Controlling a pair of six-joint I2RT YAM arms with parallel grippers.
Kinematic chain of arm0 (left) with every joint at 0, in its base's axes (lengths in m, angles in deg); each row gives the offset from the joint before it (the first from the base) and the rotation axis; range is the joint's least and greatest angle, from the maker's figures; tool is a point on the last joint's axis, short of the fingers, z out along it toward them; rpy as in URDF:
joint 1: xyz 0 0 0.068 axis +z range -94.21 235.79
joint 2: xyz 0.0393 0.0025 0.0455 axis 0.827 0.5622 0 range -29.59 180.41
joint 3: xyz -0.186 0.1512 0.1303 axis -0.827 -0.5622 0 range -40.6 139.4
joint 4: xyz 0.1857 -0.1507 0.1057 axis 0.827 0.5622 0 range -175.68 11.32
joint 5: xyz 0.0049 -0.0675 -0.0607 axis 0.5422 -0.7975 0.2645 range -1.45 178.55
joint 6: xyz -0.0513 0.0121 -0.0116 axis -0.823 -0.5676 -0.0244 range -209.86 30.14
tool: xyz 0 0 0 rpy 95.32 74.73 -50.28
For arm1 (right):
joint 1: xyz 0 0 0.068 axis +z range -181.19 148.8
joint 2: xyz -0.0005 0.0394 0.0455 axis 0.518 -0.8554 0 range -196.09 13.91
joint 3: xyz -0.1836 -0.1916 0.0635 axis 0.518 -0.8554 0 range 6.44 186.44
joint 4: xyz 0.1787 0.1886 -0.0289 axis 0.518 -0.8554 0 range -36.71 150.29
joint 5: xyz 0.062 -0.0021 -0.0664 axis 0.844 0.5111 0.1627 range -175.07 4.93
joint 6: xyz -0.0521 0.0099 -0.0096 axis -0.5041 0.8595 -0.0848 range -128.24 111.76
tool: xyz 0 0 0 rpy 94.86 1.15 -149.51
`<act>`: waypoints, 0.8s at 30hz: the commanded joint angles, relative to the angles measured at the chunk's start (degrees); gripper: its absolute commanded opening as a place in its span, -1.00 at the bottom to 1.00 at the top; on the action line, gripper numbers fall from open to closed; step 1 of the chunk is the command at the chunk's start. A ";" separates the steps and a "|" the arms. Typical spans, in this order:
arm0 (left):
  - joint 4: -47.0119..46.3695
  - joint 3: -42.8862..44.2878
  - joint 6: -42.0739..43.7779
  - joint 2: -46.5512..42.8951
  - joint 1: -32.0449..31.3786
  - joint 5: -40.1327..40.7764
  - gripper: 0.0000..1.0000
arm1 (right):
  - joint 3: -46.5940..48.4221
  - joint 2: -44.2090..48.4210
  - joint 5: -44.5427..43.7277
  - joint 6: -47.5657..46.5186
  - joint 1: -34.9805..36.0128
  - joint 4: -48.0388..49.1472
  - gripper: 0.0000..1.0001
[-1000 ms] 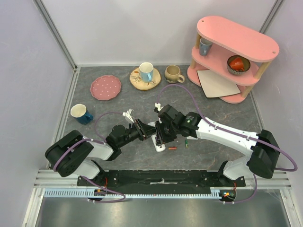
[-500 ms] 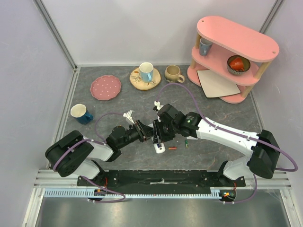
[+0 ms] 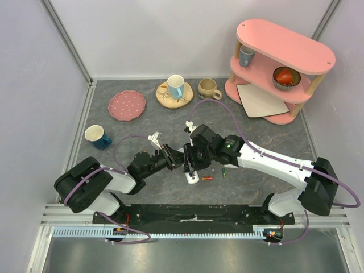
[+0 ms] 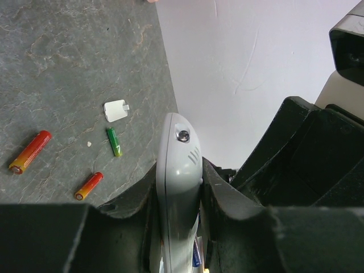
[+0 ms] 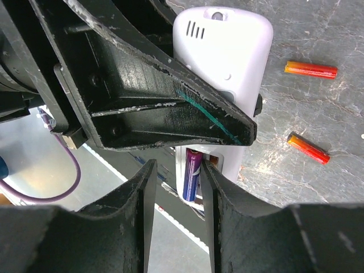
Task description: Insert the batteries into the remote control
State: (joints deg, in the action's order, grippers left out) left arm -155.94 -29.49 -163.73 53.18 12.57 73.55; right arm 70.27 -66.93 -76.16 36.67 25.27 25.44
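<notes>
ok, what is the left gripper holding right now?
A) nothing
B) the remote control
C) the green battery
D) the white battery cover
B: the left wrist view shows the white remote control clamped between the left gripper's fingers, while the green battery and the white battery cover lie loose on the table.
</notes>
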 commanded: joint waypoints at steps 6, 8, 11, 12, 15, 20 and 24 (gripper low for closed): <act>-25.10 1.37 -0.67 -0.85 -0.81 -0.11 -0.96 | 4.55 2.00 -1.43 -1.75 0.57 -0.74 -0.09; -25.02 1.45 -0.67 -0.85 -0.81 -0.11 -0.96 | 4.81 2.17 -1.52 -2.10 0.57 -1.44 -0.09; -24.84 1.72 -0.67 -1.02 -0.81 -0.11 -0.96 | 4.55 2.35 -2.14 -2.98 0.57 -3.11 -0.07; -24.75 1.89 -0.67 -1.02 -0.81 -0.20 -0.96 | 4.55 2.44 -2.40 -3.24 0.57 -4.07 -0.07; -24.23 1.98 -0.58 -1.29 -0.81 -0.38 -0.96 | 4.72 2.62 -3.28 -4.47 0.57 -6.10 -0.06; -23.87 2.16 -0.40 -1.38 -0.81 -0.46 -0.96 | 5.25 3.40 -4.95 -5.88 0.57 -8.48 -0.05; -23.78 2.16 -0.40 -1.11 -0.81 -0.55 -0.96 | 6.13 4.02 -5.30 -6.23 0.66 -9.97 -0.03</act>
State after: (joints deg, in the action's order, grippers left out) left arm -158.30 -28.92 -163.75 53.18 11.98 73.46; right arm 73.53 -65.16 -78.72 32.43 25.93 19.17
